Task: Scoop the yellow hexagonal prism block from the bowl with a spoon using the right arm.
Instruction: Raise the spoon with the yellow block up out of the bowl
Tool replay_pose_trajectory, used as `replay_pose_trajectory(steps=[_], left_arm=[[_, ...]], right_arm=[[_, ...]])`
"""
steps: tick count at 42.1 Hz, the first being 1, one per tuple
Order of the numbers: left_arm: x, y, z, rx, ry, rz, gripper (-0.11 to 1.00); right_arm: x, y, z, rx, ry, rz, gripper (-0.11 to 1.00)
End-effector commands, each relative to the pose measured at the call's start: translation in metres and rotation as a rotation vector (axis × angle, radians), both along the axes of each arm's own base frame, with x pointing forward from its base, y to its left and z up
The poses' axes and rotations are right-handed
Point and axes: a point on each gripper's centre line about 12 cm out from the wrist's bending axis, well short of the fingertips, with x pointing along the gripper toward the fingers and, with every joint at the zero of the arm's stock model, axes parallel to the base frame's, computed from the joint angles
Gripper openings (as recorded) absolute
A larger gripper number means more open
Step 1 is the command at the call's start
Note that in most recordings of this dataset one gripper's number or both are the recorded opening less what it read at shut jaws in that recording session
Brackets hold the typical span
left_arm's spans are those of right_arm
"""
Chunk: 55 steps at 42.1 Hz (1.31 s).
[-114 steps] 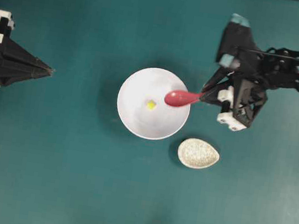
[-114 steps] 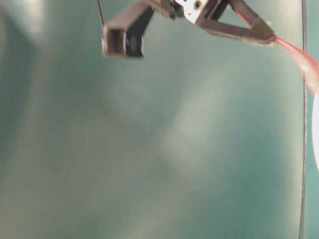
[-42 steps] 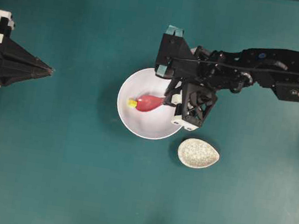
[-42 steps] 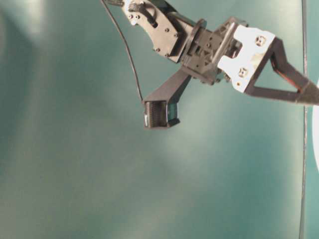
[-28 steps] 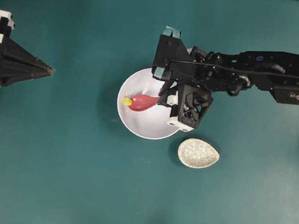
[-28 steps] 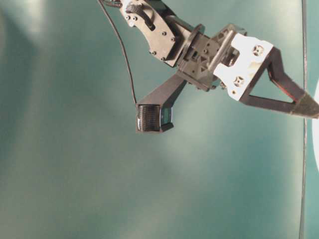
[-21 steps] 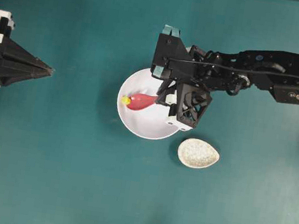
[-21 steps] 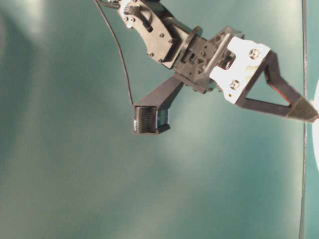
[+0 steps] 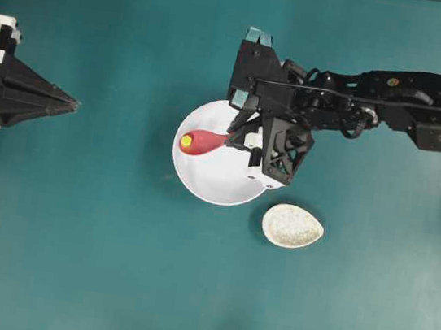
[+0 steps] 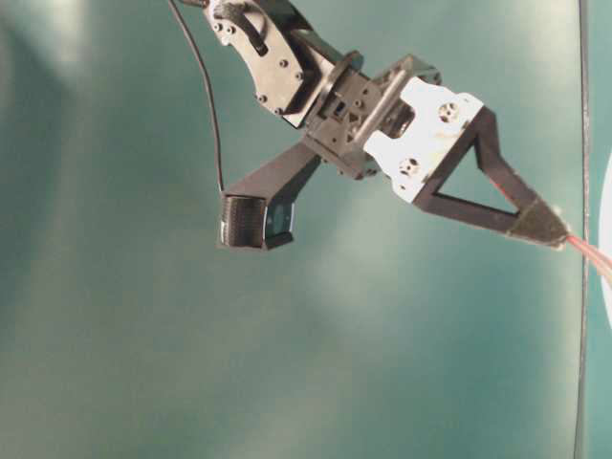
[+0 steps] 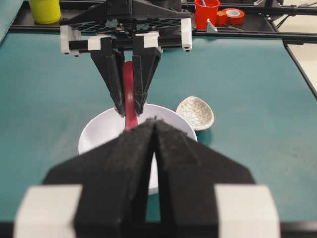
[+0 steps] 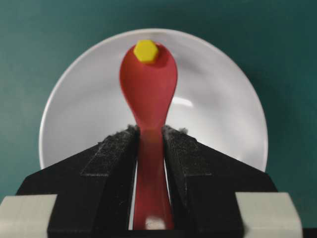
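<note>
The white bowl sits mid-table. My right gripper reaches over its right rim and is shut on the handle of the pinkish-red spoon. The yellow hexagonal prism block lies in the spoon's scoop near its tip, over the bowl's left side. In the right wrist view the block rests at the far end of the spoon, with the fingers clamping the handle above the bowl. My left gripper stays shut at the table's left edge, holding nothing.
A speckled beige spoon rest lies just right of and below the bowl. In the left wrist view, beyond the table's far edge, stand a yellow cup, a red cup and a tape roll.
The spoon slid left across the bowl, pushing the block ahead of its tip. The block now sits in the scoop, and the gripper has tilted up slightly. The left arm is still.
</note>
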Motion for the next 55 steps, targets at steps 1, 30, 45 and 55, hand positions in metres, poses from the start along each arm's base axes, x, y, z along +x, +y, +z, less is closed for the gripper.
replay_pose_trajectory(steps=[1, 30, 45, 55], left_arm=[[0.002, 0.000, 0.006, 0.001, -0.021, -0.001, 0.00], [0.002, 0.000, 0.008, -0.009, -0.035, 0.000, 0.00], [0.002, 0.000, 0.009, -0.008, -0.043, 0.000, 0.00], [0.004, 0.000, 0.004, -0.032, -0.025, 0.002, 0.00]], right_arm=[[-0.002, 0.000, 0.023, -0.015, -0.077, -0.006, 0.24], [-0.074, 0.009, 0.081, -0.127, -0.561, -0.117, 0.24], [-0.076, 0.014, 0.078, -0.115, -0.540, -0.102, 0.24], [-0.077, 0.019, 0.076, -0.102, -0.521, -0.084, 0.24]])
